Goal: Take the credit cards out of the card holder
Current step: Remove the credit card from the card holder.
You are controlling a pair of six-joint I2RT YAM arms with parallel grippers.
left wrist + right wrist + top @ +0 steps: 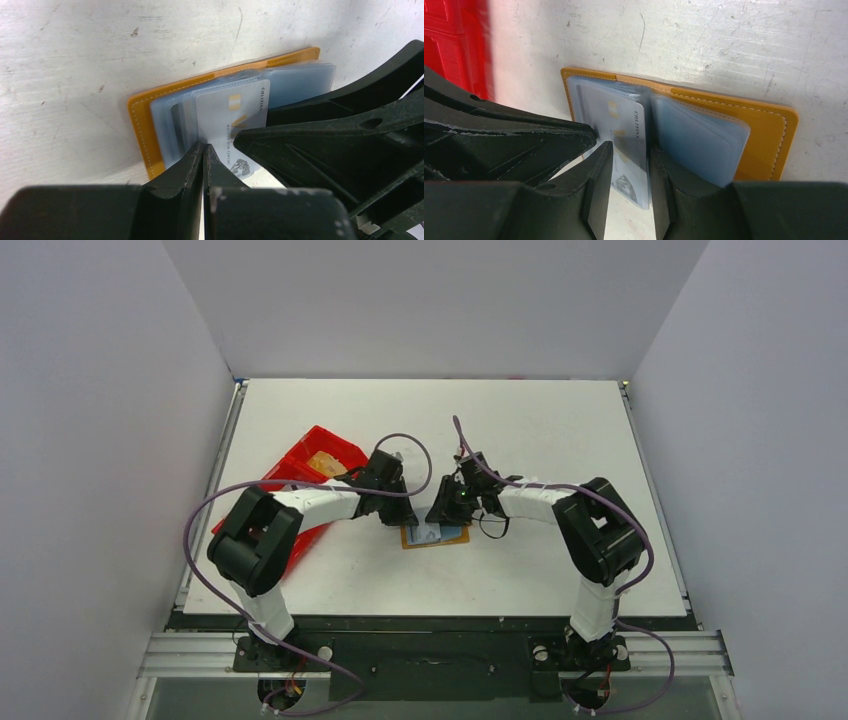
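Pale walls [430, 300] close in a white, scuffed tabletop [540, 440]. Both black-and-white arms reach inward from the near edge and meet near the middle, with purple cables [200, 515] looping off them.

A long red tray [300, 465] lies along the left side of the tabletop, partly under the left arm, with something tan in its far compartment.

The card holder [435, 536] lies open and flat at the centre, well clear of the tray, its tan cover with pale stitching face down. Clear plastic sleeves [699, 135] fan out over both leaves.

One pale credit card [235, 115] with a gold chip sticks partway out of the sleeves, short of the holder's near edge. More cards sit tucked in the sleeves behind it, too hazy to count.

The right gripper [630, 149] comes down on the holder with its fingers apart, one on each side of the protruding card. The finger on the fold side rests against the sleeves.

The left gripper [203, 147] sits just beside it with its fingers together. Their tips meet at the card's edge, and I cannot tell whether the card is nipped between them.
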